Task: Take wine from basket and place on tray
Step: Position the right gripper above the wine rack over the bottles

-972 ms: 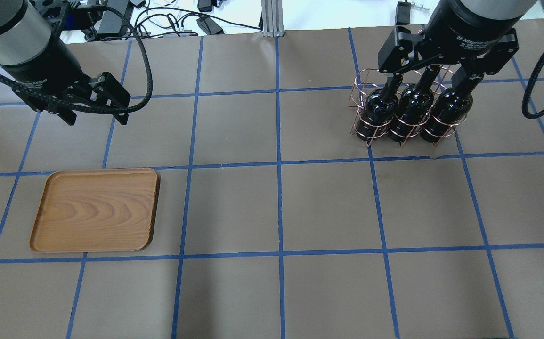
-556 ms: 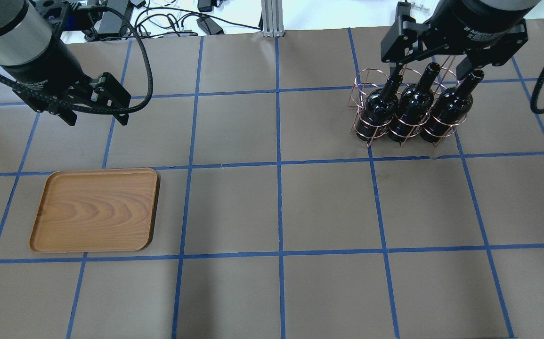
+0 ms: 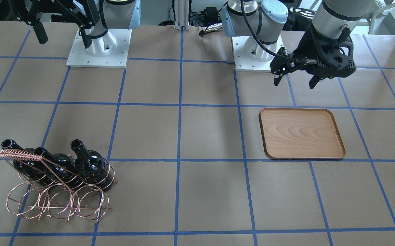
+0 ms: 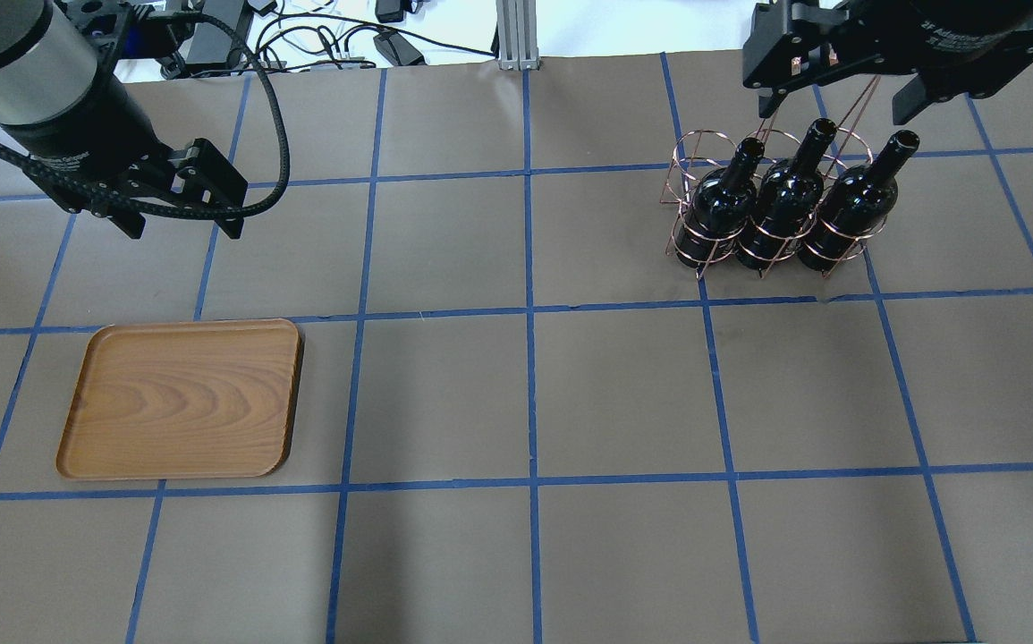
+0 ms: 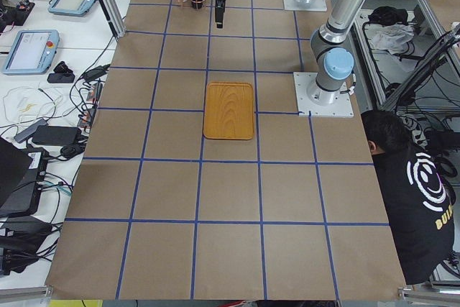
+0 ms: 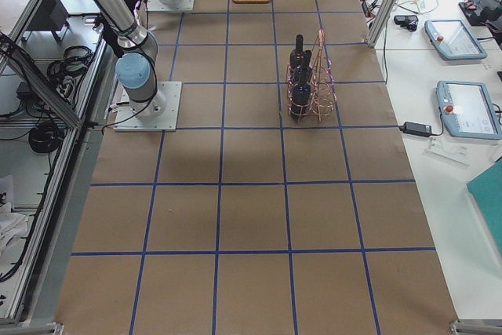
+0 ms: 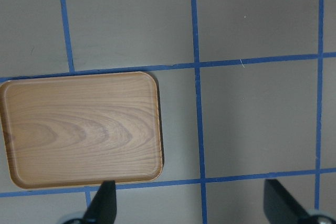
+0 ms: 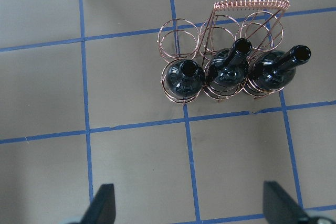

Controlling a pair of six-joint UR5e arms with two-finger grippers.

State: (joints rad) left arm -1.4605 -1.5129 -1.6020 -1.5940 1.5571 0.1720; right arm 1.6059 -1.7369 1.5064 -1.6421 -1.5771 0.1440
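Note:
Three dark wine bottles stand tilted in the copper wire basket at the far right; they also show in the right wrist view and the front view. My right gripper is open and empty, high above the bottle necks and clear of them; its fingertips frame the wrist view. The wooden tray lies empty at the near left, also in the left wrist view. My left gripper is open and empty, hovering beyond the tray's far edge.
The basket's coiled handle and empty rings lie on the far side of the bottles. Cables and a metal post sit at the table's back edge. Arm bases stand at the robot's side. An operator sits beside the table.
My right gripper has risen and drawn back from around the bottle necks, still open and empty. The bottles, basket, tray and left arm have not moved.

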